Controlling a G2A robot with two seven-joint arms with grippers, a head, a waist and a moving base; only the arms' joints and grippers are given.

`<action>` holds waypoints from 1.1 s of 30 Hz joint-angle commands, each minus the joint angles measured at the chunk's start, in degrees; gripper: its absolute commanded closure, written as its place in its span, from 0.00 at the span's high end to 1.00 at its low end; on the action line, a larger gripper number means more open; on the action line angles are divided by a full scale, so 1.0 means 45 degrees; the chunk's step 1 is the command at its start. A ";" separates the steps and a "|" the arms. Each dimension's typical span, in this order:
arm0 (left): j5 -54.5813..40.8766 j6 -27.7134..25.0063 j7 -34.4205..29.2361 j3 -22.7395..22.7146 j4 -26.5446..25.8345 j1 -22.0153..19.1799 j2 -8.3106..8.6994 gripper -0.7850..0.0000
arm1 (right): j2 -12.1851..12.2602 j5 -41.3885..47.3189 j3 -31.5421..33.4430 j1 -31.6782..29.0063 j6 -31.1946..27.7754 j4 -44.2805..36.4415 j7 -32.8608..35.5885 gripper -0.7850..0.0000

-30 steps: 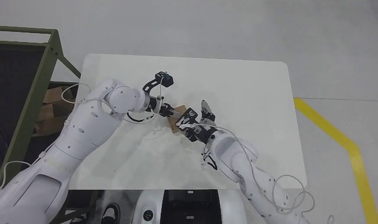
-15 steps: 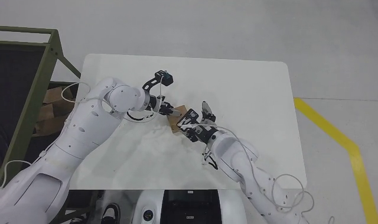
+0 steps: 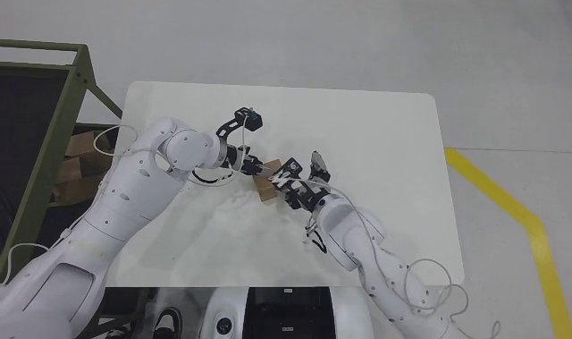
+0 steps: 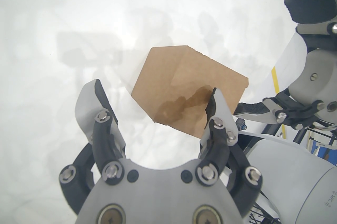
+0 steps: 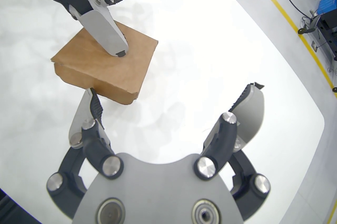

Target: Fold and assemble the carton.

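Observation:
A small brown carton [image 3: 268,182] lies closed and flat near the middle of the white table [image 3: 375,133]; the shadow of my left gripper's finger darkens its top [image 4: 181,104]. My left gripper [image 3: 256,168] is open above it [image 4: 155,101], with one fingertip [image 4: 213,101] pressing on the carton's top, seen also as a grey finger [image 5: 110,35] in the right wrist view. My right gripper [image 3: 301,180] is open [image 5: 171,93] beside the carton [image 5: 79,56], one fingertip [image 5: 90,98] at the carton's side wall and the other over bare table.
A green-framed cart [image 3: 54,80] with loose cardboard pieces [image 3: 76,165] stands off the table's left edge. A yellow floor line [image 3: 509,209] runs past the right side. Bare tabletop surrounds the carton on all sides.
My right gripper has shifted slightly toward the far right beside the carton. The left arm has hardly moved, its finger still on the carton.

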 commanded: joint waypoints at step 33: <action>0.0047 -0.0063 -0.0259 -0.0140 0.0001 0.0118 -0.0082 0.85 | -0.0424 -0.1785 -0.0716 0.0314 0.0413 0.0486 0.0289 1.00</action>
